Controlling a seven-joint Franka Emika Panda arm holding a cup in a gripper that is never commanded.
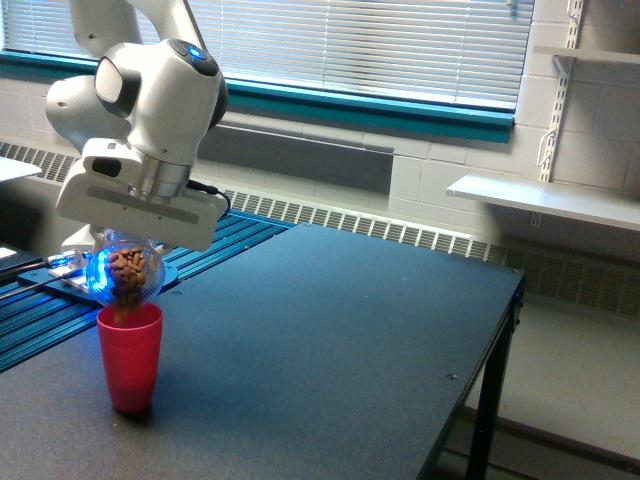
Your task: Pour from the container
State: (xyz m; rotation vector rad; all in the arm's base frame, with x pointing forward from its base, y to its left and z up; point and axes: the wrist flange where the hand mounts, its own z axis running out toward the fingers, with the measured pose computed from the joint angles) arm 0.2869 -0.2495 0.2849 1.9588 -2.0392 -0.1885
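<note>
The container (126, 272), a clear plastic tumbler holding brown pieces, hangs tipped on its side under my gripper (133, 232), which is shut on it. Its mouth faces the camera and tilts downward. A stream of brown pieces falls from its lower rim into a red cup (130, 357) standing upright on the dark table (330, 340), directly below the container. My fingers are mostly hidden behind the white hand body.
Blue ribbed rails (225, 240) with a glowing blue device (75, 268) run behind the cup on the exterior view's left. The table's edge (480, 370) drops off on the exterior view's right. White shelves (545, 200) hang on the far wall.
</note>
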